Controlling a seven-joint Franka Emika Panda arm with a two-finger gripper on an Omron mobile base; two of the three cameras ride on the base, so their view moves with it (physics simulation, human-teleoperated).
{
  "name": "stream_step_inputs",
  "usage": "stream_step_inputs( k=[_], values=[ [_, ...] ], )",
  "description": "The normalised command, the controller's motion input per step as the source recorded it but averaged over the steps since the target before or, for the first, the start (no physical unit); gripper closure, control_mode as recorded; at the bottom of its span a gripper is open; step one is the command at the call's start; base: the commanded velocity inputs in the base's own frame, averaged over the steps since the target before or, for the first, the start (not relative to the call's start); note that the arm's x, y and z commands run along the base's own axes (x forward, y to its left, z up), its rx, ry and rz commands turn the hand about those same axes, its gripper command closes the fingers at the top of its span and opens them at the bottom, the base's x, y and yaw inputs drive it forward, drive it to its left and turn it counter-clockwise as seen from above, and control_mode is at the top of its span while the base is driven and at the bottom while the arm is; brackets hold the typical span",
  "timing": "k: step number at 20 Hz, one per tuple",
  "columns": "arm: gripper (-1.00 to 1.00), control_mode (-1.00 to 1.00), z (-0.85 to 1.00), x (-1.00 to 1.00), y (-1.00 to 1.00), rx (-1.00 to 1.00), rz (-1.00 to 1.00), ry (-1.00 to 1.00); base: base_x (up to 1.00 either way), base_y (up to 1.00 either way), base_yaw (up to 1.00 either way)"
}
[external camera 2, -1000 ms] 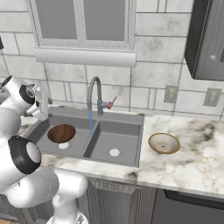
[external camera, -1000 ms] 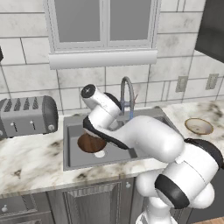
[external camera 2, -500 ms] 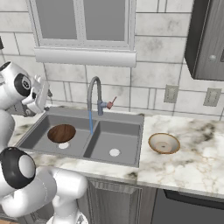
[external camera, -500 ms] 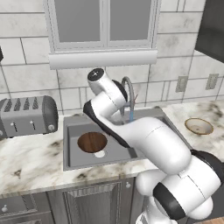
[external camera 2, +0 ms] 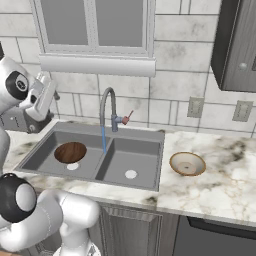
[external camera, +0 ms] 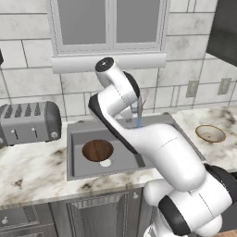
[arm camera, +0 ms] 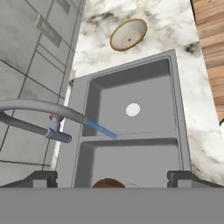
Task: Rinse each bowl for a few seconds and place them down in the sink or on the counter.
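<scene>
Two-basin grey sink (external camera 2: 145,137) in marble desk (external camera 2: 225,187), tap (external camera 2: 106,102) running. Claw (arm camera: 111,179) spread, empty, above brown bowl (external camera: 97,150) in left basin; tan bowl (external camera 2: 187,163) far right.

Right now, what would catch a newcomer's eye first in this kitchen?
The big white robot arm rearing up over the grey sink, its open pincer empty. Next, the tap running a blue stream, with a dark wooden bowl lying in the left basin and a pale bowl waiting on the marble counter to the right.
</scene>
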Motion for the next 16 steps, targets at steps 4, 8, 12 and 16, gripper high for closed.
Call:
stream_step_inputs(
  k=[4,8,12,16],
  values=[
    [-1.00,-1.00,0.33,-0.20,-0.31,0.00,-0.06,-0.06,0.00,0.00,0.00],
    [-1.00,-1.00,0.16,-0.14,-0.49,0.00,-0.03,-0.04,0.00,0.00,0.00],
    [-1.00,-1.00,0.02,-0.09,-0.60,0.02,-0.02,0.00,0.00,0.00,0.00],
    [-1.00,-1.00,0.00,-0.05,-0.61,0.03,-0.01,0.00,0.00,0.00,0.00]
  ],
)
